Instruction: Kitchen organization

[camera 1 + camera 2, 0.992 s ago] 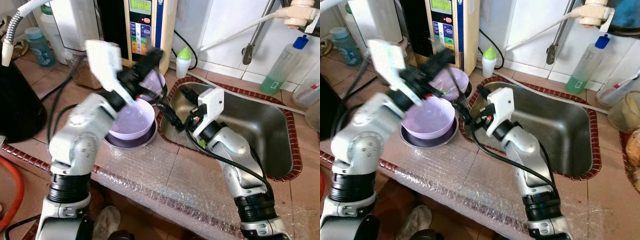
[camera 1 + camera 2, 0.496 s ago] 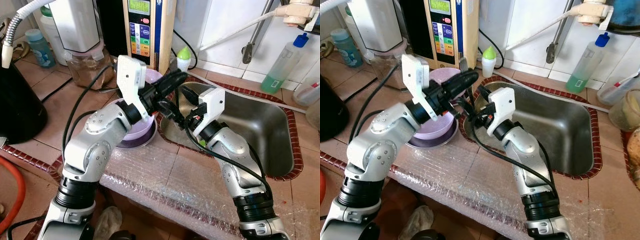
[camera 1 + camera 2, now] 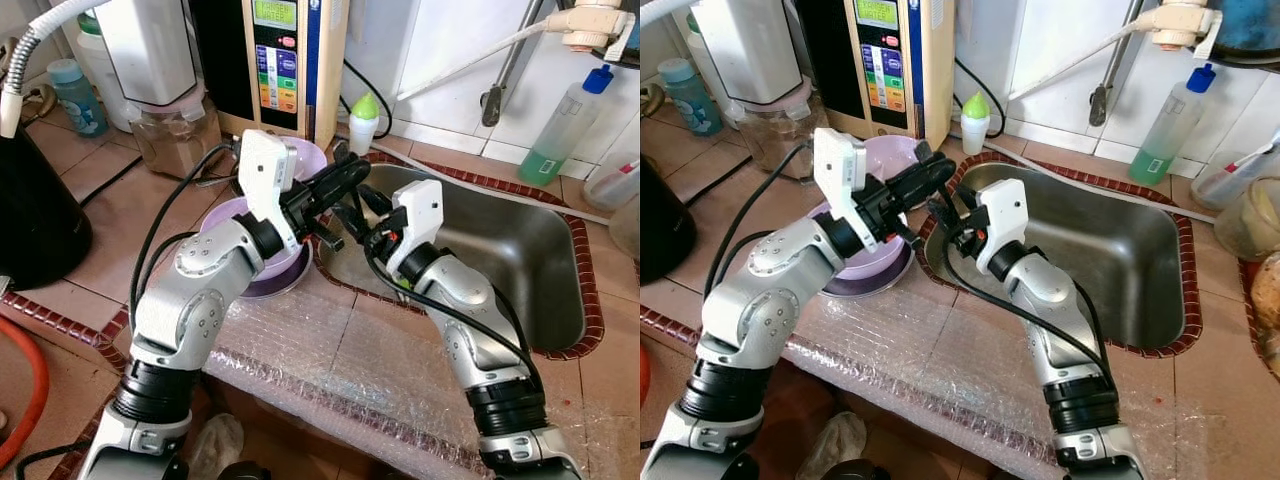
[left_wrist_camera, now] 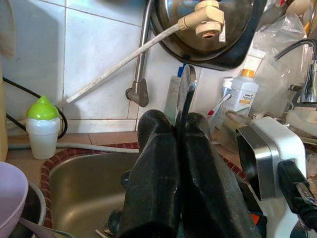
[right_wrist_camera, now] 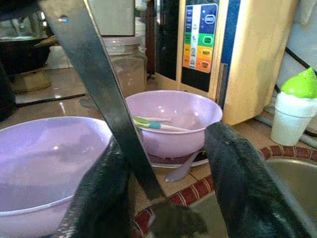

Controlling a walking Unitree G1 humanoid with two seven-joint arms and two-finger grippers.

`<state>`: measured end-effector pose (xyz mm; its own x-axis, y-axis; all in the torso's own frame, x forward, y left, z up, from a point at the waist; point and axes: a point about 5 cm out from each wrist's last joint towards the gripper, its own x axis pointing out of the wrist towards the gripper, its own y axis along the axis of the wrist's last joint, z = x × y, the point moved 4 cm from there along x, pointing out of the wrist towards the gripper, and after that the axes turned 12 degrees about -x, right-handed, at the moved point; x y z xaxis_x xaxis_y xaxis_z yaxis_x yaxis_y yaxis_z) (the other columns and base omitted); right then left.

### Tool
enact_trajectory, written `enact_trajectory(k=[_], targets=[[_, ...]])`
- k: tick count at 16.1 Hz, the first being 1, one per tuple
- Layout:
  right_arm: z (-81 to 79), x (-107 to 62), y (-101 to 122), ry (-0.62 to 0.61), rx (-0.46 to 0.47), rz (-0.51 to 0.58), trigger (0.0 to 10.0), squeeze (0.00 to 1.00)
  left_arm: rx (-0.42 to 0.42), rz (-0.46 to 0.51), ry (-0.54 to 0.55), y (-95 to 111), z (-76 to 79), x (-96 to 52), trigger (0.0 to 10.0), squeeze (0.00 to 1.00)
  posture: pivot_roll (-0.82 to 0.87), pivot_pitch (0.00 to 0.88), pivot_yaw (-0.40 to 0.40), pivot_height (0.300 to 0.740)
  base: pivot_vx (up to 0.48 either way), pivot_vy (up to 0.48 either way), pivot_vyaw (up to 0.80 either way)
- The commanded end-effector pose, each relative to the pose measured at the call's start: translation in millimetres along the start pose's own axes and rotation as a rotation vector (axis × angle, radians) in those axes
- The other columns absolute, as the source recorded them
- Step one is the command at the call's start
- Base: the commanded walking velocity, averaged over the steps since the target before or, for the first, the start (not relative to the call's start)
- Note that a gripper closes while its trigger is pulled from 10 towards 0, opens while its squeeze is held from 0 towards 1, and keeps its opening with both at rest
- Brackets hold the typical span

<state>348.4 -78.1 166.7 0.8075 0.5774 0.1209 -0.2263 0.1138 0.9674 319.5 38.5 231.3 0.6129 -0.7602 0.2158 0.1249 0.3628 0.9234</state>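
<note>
My left gripper [image 3: 347, 181] hovers over the sink's left rim, shut on a thin metal utensil [image 4: 186, 87] that sticks out past its fingertips. My right gripper [image 3: 347, 214] is just below it, pointing back toward the bowls, open. The utensil's flat handle [image 5: 99, 84] runs slantwise between its spread fingers, close to one finger [image 5: 101, 198]. Two purple bowls stand on the counter left of the sink: a near one [image 3: 875, 262] on a dark plate, and a far one [image 5: 173, 116] with small utensils [image 5: 151, 123] in it.
The steel sink [image 3: 520, 265] lies to the right, with a tap pipe [image 3: 500, 55] above it. A green-capped bottle [image 3: 366, 120], a water machine [image 3: 285, 60] and a green soap bottle [image 3: 558, 130] stand at the back. Bubble wrap [image 3: 330, 350] covers the counter's front edge.
My left arm swung down and to the right, from above the bowls to the sink's rim, bringing its gripper close to the right gripper. The right arm barely moved.
</note>
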Motion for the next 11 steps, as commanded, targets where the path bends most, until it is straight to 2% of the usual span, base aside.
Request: enact_trajectory(k=[1, 2, 3, 4, 7, 9, 10, 11], targets=[[19.3, -5.6, -10, -0.086, 0.012, -0.057, 0.0, 0.0, 0.017, 0.012, -0.021, 3, 2.5, -1.6, 0.0, 0.0, 0.0, 0.0, 0.012, 0.74, 0.0, 0.0, 0.0], [21.6, -5.8, -11, -0.098, 0.011, -0.06, 0.0, 0.0, 0.019, 0.009, -0.02, 2, 2.2, -1.8, 0.3, 0.0, 0.0, 0.0, 0.012, 0.74, 0.0, 0.0, 0.0], [23.3, -5.9, -11, -0.105, 0.009, -0.063, 0.0, 0.0, 0.024, 0.002, -0.019, 0, 1.9, -2.0, 1.0, 0.0, 0.0, 0.0, 0.012, 0.74, 0.0, 0.0, 0.0], [24.4, -6.1, -12, -0.111, 0.008, -0.066, 0.0, 0.0, 0.023, -0.001, -0.017, -2, 1.5, -2.1, 2.4, 0.0, 0.0, 0.0, 0.012, 0.74, 0.0, 0.0, 0.0], [26.0, -6.5, -14, -0.125, 0.003, -0.076, 0.0, 0.0, 0.024, -0.018, -0.001, -10, -1.7, -3.7, 4.2, 0.0, 0.0, 0.0, 0.014, 0.74, 0.0, 0.0, 0.0], [26.7, -6.6, -15, -0.128, 0.002, -0.079, 0.0, 0.0, 0.025, -0.022, 0.006, -12, -2.7, -4.1, 4.3, 0.0, 0.0, 0.0, 0.014, 0.74, 0.0, 0.0, 0.0], [30.1, -7.4, -18, -0.144, -0.01, -0.096, 0.0, 0.0, 0.03, -0.03, 0.019, -16, -4.9, -4.6, 10.0, 0.0, 0.0, 0.0, 0.013, 0.74, 0.0, 0.0, 0.0], [33.3, -8.2, -21, -0.159, -0.024, -0.108, 0.0, 0.0, 0.03, -0.034, 0.026, -19, -6.1, -5.1, 10.0, 0.0, 0.0, 0.0, 0.012, 0.74, 0.0, 0.0, 0.0]])
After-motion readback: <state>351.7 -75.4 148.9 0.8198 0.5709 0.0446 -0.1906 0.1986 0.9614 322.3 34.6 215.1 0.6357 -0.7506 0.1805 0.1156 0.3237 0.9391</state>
